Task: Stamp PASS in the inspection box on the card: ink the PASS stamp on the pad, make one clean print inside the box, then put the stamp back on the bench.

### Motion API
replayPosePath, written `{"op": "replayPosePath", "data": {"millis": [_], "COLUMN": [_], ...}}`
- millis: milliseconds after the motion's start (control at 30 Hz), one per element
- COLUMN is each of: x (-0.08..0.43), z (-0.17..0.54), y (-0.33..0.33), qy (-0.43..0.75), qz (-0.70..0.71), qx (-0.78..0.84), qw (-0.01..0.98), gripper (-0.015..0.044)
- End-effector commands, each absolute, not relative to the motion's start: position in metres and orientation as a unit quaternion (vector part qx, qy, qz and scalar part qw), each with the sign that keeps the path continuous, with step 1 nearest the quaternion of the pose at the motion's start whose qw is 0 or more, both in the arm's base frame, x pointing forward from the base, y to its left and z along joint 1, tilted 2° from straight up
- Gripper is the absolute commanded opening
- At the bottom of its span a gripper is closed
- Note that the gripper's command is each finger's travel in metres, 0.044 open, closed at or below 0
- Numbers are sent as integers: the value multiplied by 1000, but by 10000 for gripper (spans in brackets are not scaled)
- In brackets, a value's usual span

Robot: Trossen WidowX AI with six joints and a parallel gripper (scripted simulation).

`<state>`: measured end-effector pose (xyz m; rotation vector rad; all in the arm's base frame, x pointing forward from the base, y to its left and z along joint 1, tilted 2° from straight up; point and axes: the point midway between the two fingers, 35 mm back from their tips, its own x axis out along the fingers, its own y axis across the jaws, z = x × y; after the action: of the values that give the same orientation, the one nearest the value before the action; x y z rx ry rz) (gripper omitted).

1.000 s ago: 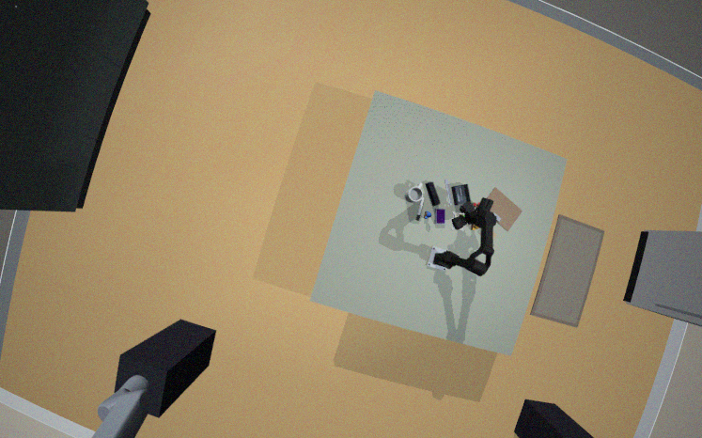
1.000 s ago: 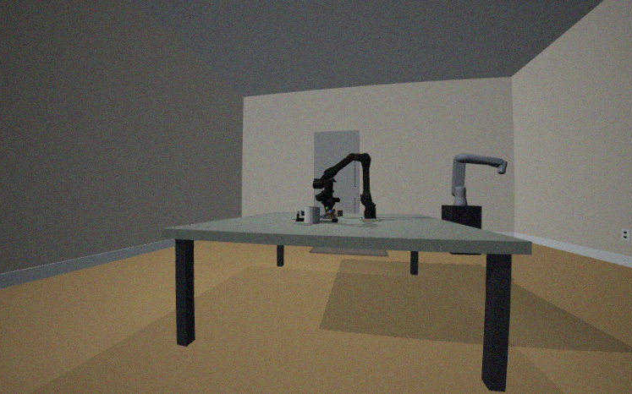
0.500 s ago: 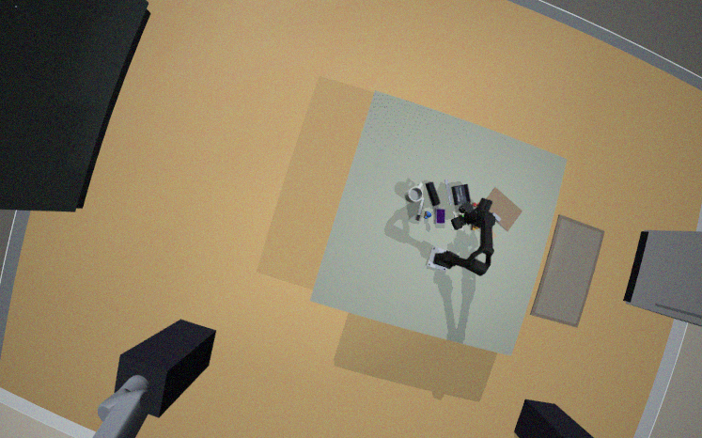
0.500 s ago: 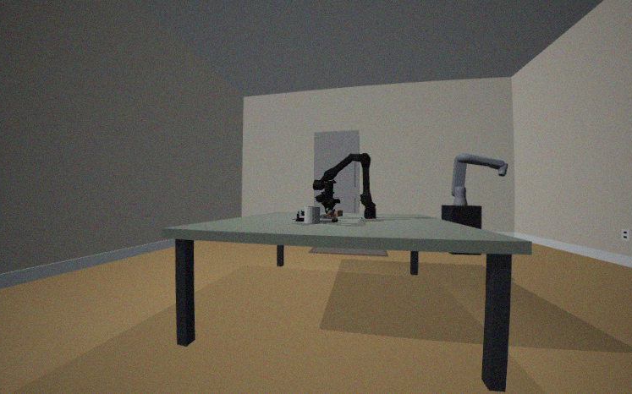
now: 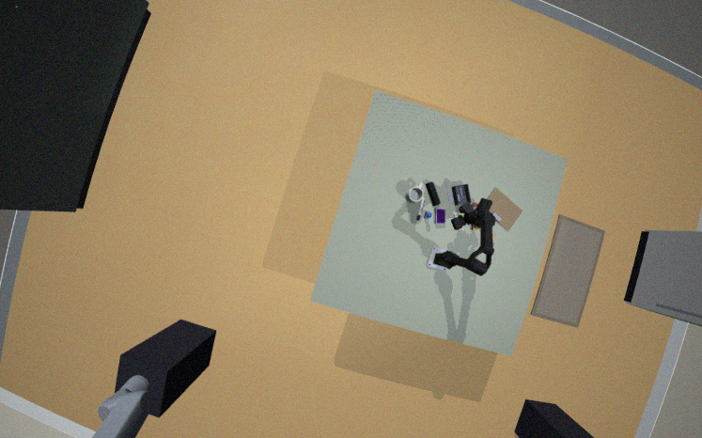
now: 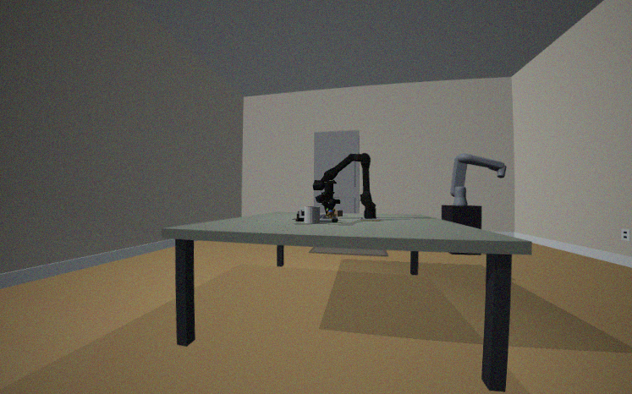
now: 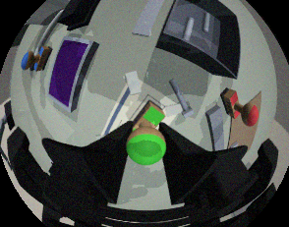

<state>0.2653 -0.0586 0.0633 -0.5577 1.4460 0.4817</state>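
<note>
My gripper (image 7: pixel 145 125) (image 6: pixel 328 210) points down, shut on the green-knobbed stamp (image 7: pixel 145 147), whose wooden block with a green top patch shows beyond the knob. The stamp is over the white card (image 7: pixel 125 115), which has a dark blue stripe; the block and fingers hide part of the card, and the box's inside cannot be seen. Whether the stamp touches the card I cannot tell. The purple ink pad (image 7: pixel 69 73) (image 5: pixel 440 215) lies to the left in the wrist view. No PASS lettering is legible.
A blue-knobbed stamp (image 7: pixel 27 61) (image 5: pixel 427 214) lies beyond the pad. A red-knobbed stamp (image 7: pixel 250 115) and a grey block (image 7: pixel 215 128) are on the right. A black tray (image 7: pixel 228 53) (image 5: pixel 460 194) and a small metal bar (image 7: pixel 180 97) lie ahead. A mug (image 5: pixel 414 194) (image 6: pixel 311 215) stands farther off.
</note>
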Motion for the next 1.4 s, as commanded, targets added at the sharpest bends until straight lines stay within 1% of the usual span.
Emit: {"op": "replayPosePath", "data": {"millis": [0, 1367], "x": [265, 265], "z": [61, 58], "y": [-58, -58], "qy": [645, 645], "qz": [218, 218], "qx": [-249, -249], "qw": [688, 688], "gripper": [0, 0]}}
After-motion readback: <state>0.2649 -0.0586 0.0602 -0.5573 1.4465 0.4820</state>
